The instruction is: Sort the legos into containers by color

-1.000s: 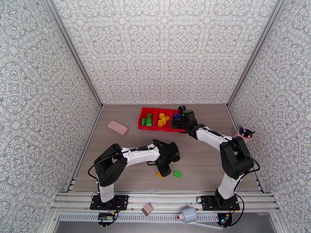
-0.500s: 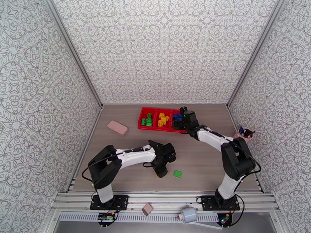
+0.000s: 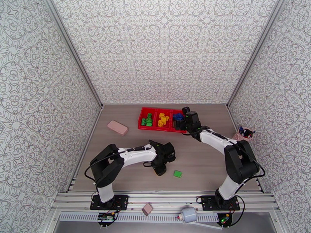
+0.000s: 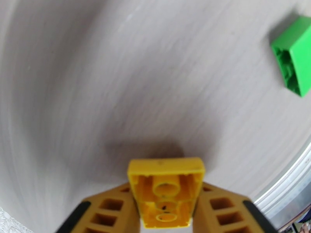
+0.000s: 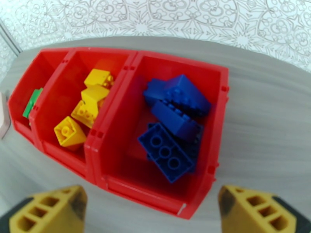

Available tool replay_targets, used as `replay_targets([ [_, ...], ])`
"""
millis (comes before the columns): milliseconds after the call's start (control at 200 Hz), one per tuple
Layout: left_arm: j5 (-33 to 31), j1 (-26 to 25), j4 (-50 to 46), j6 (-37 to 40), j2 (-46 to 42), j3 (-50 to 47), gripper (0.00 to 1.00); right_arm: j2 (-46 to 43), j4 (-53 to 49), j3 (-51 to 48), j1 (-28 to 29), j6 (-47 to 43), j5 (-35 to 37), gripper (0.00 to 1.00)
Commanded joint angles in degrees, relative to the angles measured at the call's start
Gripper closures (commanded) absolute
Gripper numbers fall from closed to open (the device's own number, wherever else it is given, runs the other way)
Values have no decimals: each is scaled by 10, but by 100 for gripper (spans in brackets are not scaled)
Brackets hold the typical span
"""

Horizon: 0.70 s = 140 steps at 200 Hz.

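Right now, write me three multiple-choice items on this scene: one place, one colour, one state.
1. The loose green brick lies: A) in the red tray; B) on the bare table; C) beside the pink block.
2. The left gripper holds a brick coloured: A) blue; B) green; C) yellow.
3. The right gripper is: A) open; B) shut on a blue brick; C) shut, empty.
Key: 1B, wood all around it; 2C, a yellow brick sits clamped in its jaws; 3A, its jaws stand wide apart.
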Motion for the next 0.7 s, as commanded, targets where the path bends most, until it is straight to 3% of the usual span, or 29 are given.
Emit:
replay_targets([
  [0, -15, 6, 10, 3, -13, 4, 67, -25, -2, -17, -6, 7, 10, 7],
  [140, -33, 28, 57, -12, -67, -18, 79, -52, -10, -35, -8, 8, 10, 7],
  [395, -33, 103, 225, -56, -126, -34, 79, -122, 4, -96, -9, -35, -23, 7],
  [510, -61, 127, 296, -85, -117, -11, 81, -155, 19, -126, -9, -55, -53, 7],
  [695, -103, 168, 315, -96, -46, 87, 80, -196, 18, -147, -8, -86, -95, 7],
])
